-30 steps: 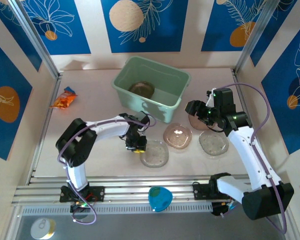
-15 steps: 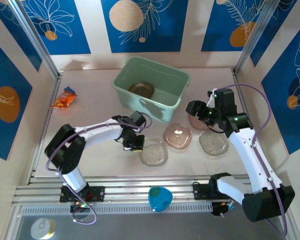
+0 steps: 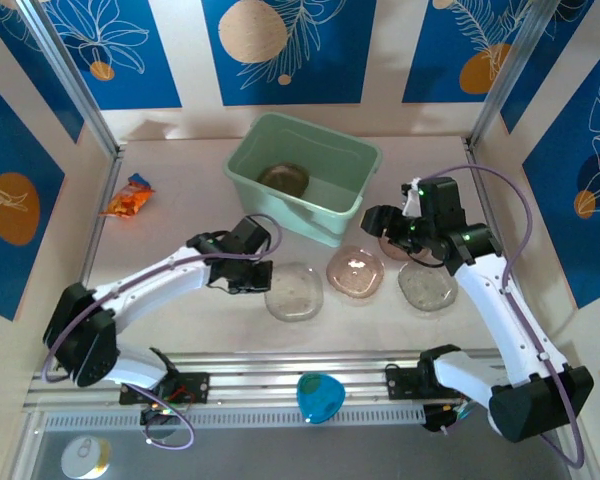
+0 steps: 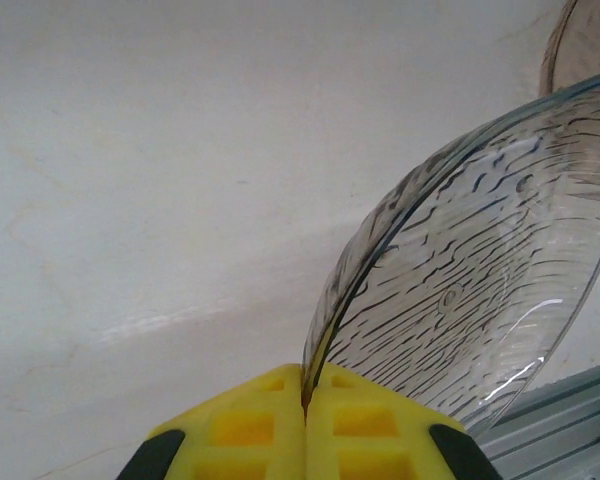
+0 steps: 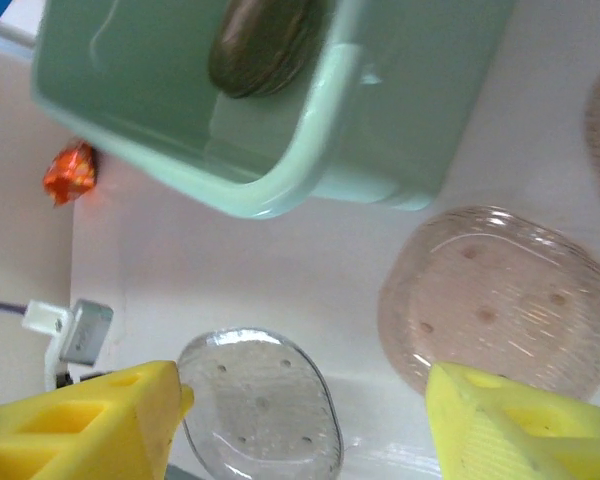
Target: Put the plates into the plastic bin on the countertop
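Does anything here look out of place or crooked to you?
Two things. A crumpled orange snack packet lies by itself near the countertop's left edge, and it is no dish. The clear plate sits tilted rather than flat, its rim pinched in the left end effector.

A pale countertop [image 3: 180, 240] is seen, edged by metal posts. A green bin [image 3: 330, 188] is set near the middle of its far edge. An orange packet [image 3: 127, 197] is laid by the left edge. Towards the right, nearer the front, a pinkish plate [image 3: 355, 271] and a clear plate [image 3: 427, 286] are laid side by side, with a second pinkish plate [image 3: 392, 247] just behind them.
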### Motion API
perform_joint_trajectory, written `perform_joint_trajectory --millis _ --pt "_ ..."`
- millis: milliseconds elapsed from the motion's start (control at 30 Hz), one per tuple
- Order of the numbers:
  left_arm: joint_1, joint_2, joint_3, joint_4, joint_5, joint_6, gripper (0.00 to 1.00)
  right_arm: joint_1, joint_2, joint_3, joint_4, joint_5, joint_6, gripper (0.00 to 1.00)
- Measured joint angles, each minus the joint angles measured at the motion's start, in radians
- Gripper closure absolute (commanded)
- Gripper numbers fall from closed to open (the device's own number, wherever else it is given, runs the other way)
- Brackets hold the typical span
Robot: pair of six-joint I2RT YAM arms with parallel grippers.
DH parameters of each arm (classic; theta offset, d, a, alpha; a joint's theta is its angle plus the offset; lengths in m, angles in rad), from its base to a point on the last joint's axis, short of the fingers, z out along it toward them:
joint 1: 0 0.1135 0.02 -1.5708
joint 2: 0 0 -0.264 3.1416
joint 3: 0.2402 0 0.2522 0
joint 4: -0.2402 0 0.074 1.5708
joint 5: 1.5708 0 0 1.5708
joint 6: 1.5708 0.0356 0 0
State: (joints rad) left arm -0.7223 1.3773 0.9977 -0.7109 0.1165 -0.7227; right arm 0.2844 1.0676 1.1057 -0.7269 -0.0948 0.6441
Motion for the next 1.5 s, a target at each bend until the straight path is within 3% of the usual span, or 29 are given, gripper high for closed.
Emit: perform_joint_trajectory --millis 233,533,1033,1500 --pt "0.092 -0.145 -0.006 -0.032 -0.007 0.075 0.98 0.175 0.059 0.029 0.025 -0.042 -0.071 0.39" --pt "0.148 -0.156 0.084 -0.069 0.037 0.161 1.0 0.313 0.185 0.054 0.017 -0.053 -0.128 0.43" --pt "0.151 -0.114 0.18 -0.066 0.168 0.21 1.0 0.33 0.253 0.043 0.017 -0.032 -0.138 0.58" --pt "0.151 -0.068 0.225 -0.089 0.179 0.229 1.0 0.33 0.262 0.042 0.019 0.024 -0.13 0.73"
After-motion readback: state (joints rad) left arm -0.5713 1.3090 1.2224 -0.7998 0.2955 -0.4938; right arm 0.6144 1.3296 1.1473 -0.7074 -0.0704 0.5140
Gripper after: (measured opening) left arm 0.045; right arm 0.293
